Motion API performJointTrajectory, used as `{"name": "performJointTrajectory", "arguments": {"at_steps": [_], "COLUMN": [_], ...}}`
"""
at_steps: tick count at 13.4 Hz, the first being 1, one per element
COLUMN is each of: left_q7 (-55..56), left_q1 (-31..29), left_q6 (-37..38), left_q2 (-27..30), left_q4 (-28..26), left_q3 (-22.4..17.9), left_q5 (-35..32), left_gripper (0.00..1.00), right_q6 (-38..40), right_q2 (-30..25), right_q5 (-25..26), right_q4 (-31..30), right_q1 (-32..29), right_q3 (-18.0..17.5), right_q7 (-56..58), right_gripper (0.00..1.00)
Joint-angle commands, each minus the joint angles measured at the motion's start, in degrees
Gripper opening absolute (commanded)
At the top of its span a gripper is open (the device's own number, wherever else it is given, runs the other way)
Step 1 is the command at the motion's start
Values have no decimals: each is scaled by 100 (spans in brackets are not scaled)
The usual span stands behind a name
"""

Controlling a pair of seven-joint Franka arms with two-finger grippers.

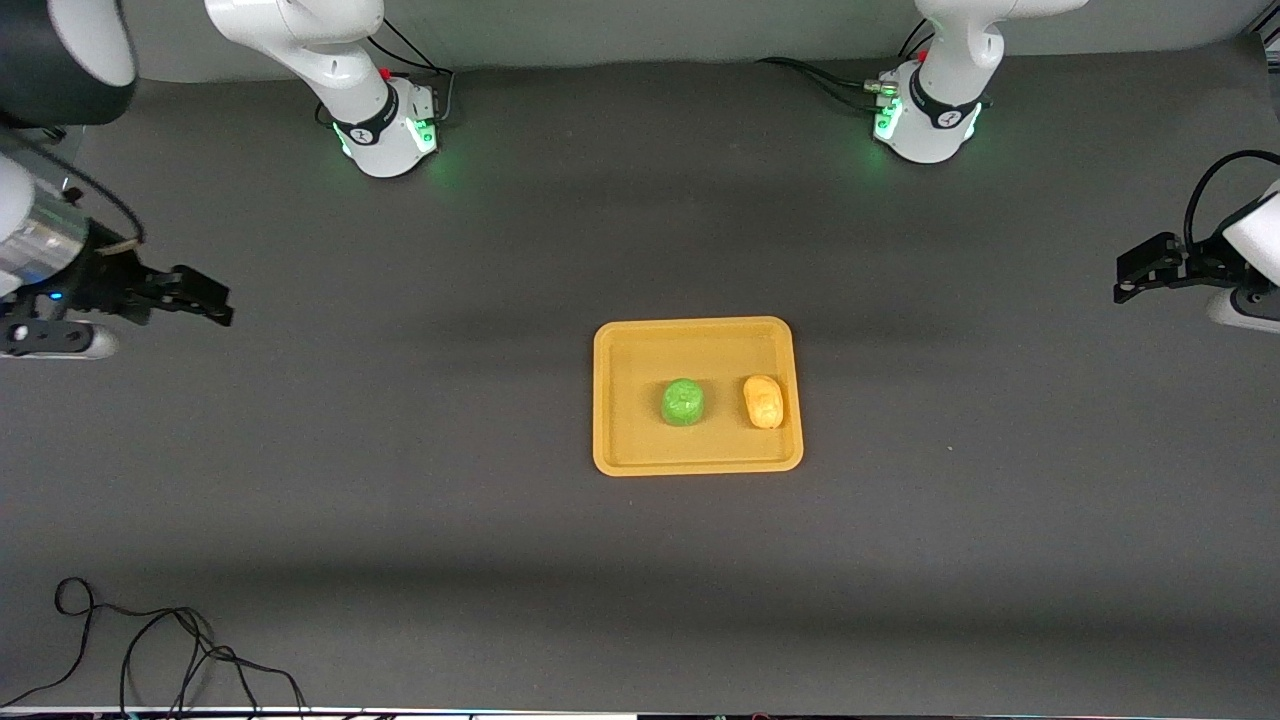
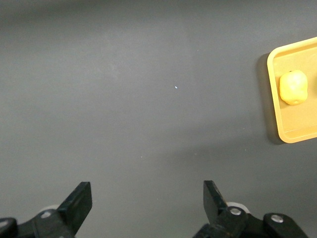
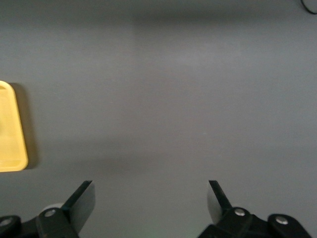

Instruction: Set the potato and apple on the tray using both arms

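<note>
Colours showing on the grey table [image 1: 400, 480]

An orange-yellow tray [image 1: 615, 400] is holding a bright green apple [image 1: 683, 402] and a yellow-tan potato [image 1: 764, 401], perhaps faintly speckled.

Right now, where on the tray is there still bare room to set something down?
The tray is bare between the apple and its rim toward the right arm's end. Around the potato, by the other rim, it is crowded.

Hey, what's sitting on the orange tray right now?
On the tray lie the apple and, beside it toward the left arm's end, the potato, apart from each other. Whatever the two cover cannot be seen. Left gripper and right gripper are open, away from it.
</note>
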State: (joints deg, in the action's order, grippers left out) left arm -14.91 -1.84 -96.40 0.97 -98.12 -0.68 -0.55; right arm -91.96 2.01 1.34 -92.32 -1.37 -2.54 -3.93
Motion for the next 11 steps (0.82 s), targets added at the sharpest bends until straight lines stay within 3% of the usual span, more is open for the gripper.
{"name": "performJointTrajectory", "arguments": {"at_steps": [1,11], "left_q7": [6,15], "left_q1": [34,52], "left_q6": [113,227], "left_q2": [-123,-115], "left_q4": [232,241], "left_q3": [6,15], "left_q5": [-208,-227], "left_gripper": [100,100], "right_q6": [20,328], "right_q2": [-139,-122], "right_q5": [-90,-107], "right_q4": [-120,-23], "right_q1": [-48,-4], "right_q3": [173,263], "right_q7": [330,481], "right_gripper": [100,100]}}
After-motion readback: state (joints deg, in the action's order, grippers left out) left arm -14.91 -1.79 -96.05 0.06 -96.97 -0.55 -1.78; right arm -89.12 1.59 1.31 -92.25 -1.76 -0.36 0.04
